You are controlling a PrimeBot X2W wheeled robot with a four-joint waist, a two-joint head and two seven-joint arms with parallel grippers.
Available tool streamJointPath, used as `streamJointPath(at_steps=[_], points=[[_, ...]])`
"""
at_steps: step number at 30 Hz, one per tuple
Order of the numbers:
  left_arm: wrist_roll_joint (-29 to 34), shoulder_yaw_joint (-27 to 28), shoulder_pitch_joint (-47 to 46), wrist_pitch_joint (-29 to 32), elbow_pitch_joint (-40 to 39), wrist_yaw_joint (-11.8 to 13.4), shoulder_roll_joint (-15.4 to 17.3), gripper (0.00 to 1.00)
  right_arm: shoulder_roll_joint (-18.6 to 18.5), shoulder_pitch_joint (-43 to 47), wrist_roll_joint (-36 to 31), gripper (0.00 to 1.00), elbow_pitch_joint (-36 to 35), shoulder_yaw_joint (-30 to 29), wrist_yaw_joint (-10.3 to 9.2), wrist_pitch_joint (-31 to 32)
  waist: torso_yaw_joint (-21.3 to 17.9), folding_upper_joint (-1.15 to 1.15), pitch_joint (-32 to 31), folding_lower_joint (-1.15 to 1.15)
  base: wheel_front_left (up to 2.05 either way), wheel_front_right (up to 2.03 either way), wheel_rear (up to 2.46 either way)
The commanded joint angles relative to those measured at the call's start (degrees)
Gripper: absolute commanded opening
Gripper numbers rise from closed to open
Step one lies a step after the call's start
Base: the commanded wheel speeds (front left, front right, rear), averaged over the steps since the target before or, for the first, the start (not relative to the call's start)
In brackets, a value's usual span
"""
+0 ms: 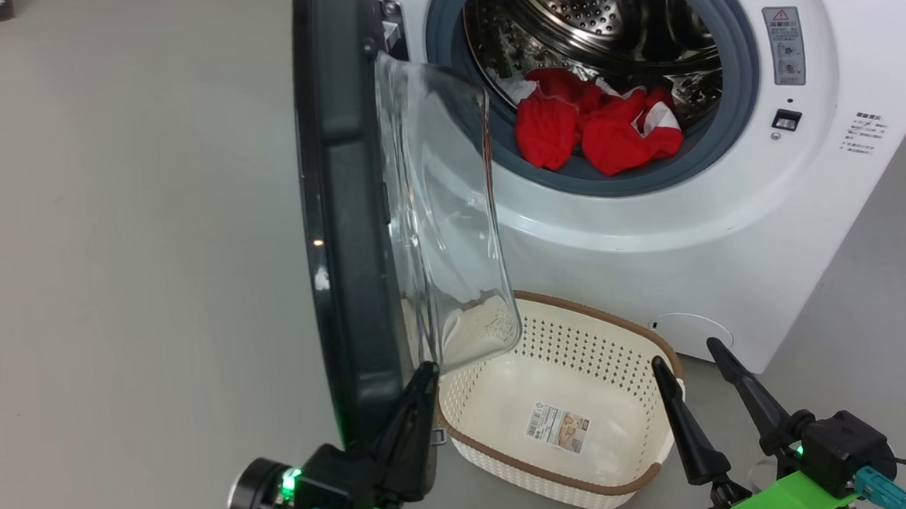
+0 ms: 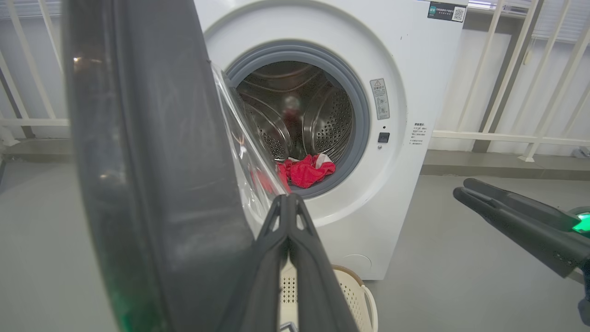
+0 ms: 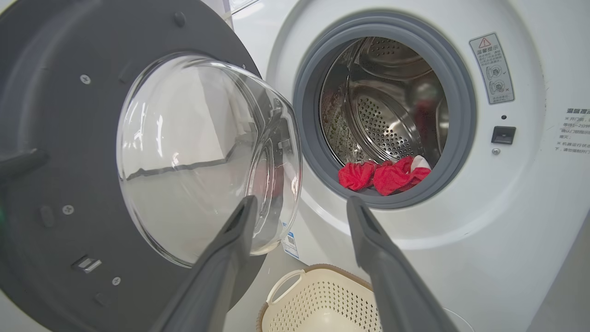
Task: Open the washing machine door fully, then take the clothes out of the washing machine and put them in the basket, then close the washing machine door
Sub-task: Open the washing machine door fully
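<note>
Grey floor (image 1: 112,264) spreads wide to the left of the washing machine (image 1: 862,70), and a pale railing (image 2: 507,136) runs behind it. The washing machine door (image 1: 342,214) stands swung out, its glass bowl over the left end of the basket (image 1: 566,342) on the floor just before the machine — the mouth beside it open. The clothes (image 1: 601,130) lie on the front lip of the drum (image 1: 564,0), above and beyond both tools — the left tool (image 1: 426,368) clenched on nothing at the door's lower edge, the right tool (image 1: 684,352) spread open over the basket's right rim
</note>
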Motion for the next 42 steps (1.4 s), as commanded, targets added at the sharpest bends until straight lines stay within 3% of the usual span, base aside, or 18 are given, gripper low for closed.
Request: streamJointPath(at_steps=[1, 28, 42], points=[[0.1, 3.5, -0.5, 0.4, -1.2, 1.8, 1.5, 0.0, -0.1, -2.0, 0.0, 1.0, -1.6, 1.4, 0.37, -0.6, 0.3, 0.0, 0.1, 0.0, 0.0, 0.0, 0.0], [-2.8, 15.0, 4.0, -4.7, -0.1, 8.9, 6.4, 0.0, -0.1, -2.1, -2.4, 1.0, -4.3, 0.9, 0.37, 2.2, 2.5, 0.0, 3.2, 0.0, 0.0, 0.0, 0.0], [-5.3, 19.4, 1.6, -8.0, 3.6, 9.3, 6.6, 0.0, -0.1, -2.3, -4.4, 1.0, -6.3, 0.7, 0.37, 4.7, 1.8, 0.0, 5.8, 0.0, 0.0, 0.0, 0.0]])
